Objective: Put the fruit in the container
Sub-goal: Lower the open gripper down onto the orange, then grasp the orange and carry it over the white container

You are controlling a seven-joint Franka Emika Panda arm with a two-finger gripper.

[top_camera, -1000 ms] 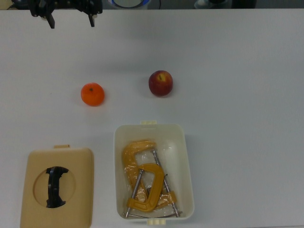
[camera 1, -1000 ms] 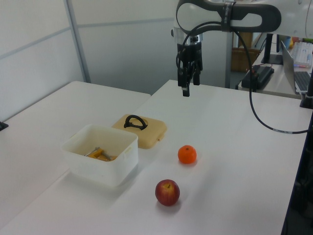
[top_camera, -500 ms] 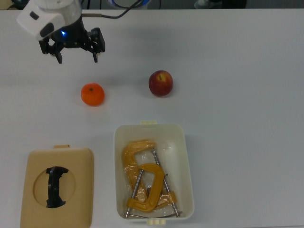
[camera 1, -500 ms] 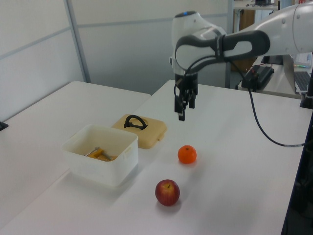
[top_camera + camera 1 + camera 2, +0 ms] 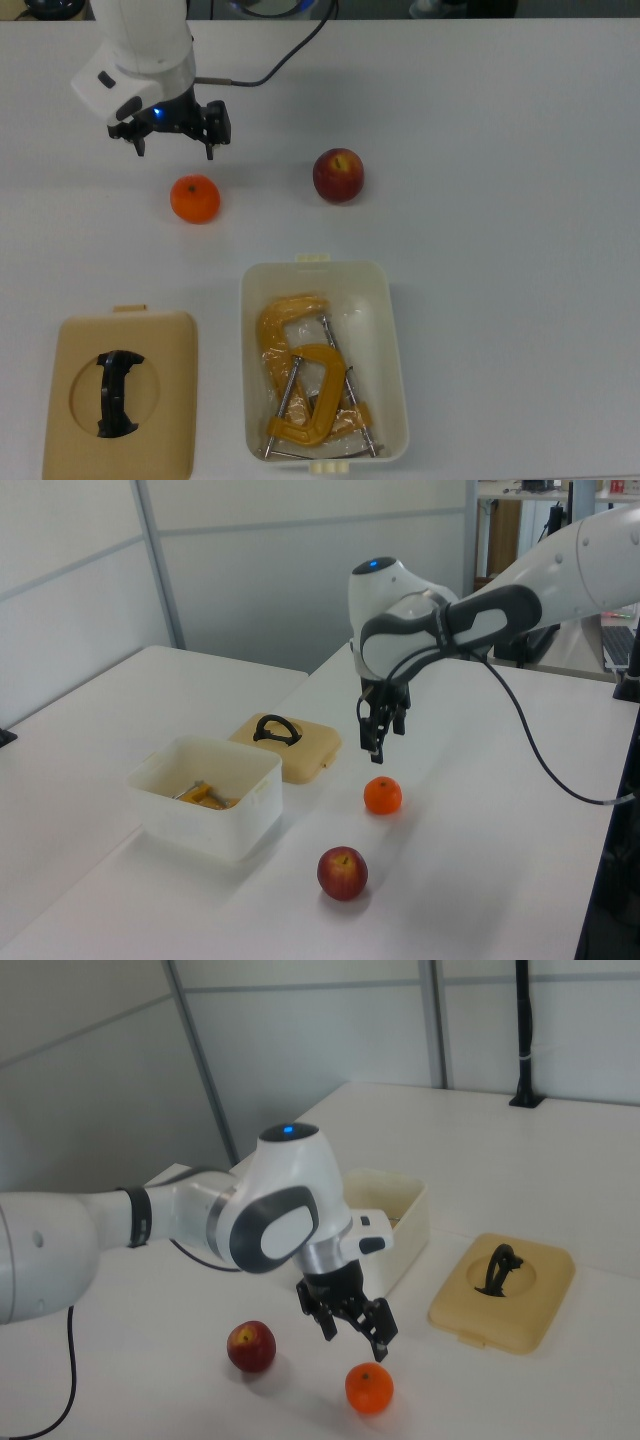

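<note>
The bright orange citrus (image 5: 195, 198) (image 5: 382, 795) (image 5: 369, 1388) rests on the white table. The dark red apple (image 5: 338, 175) (image 5: 342, 872) (image 5: 251, 1347) lies apart from it, to the top view's right. My gripper (image 5: 175, 150) (image 5: 375, 750) (image 5: 355, 1342) hangs open just above the orange, slightly toward the top view's upper edge, with nothing between its fingers. The cream-white tub (image 5: 396, 330) (image 5: 165, 810) (image 5: 405, 1222) stands lower in the top view and holds yellow-orange C-clamps (image 5: 305, 380), no fruit.
A flat tan lid (image 5: 120, 395) (image 5: 300, 750) (image 5: 500, 1295) with a black handle lies to the top view's left of the tub. My white arm and its black cable reach in from the top view's upper left.
My gripper has come down from the top view's upper edge toward the orange, staying open. The fruits, tub and lid have not moved.
</note>
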